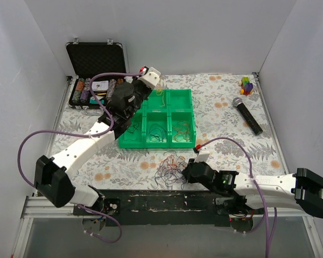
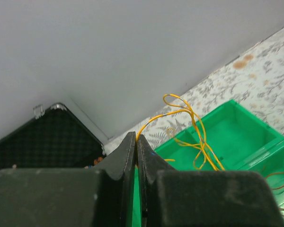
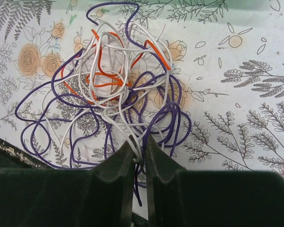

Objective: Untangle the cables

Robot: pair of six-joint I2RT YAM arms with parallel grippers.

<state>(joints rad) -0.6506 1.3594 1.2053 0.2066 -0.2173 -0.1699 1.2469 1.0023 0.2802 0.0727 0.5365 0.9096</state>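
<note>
- The left jaws are closed tight on a yellow wire (image 2: pixel 197 135), which is held up off the bench (image 3: pixel 255 85).
- That wire is looped above a back compartment of the green sorting tray (image 2: pixel 236 124).
- The right jaws are narrowed onto a white wire (image 3: pixel 117 128) at the near edge of the tangle (image 3: pixel 118 85).
- The tangle, made of purple, white and orange wires, is spread on the floral bench just in front of the tray.

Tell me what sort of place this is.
Probably a robot test booth: plain white panel walls enclose a floral-patterned tablecloth, with unrelated props laid out, such as a green plastic compartment tray and a black handheld microphone.
</note>
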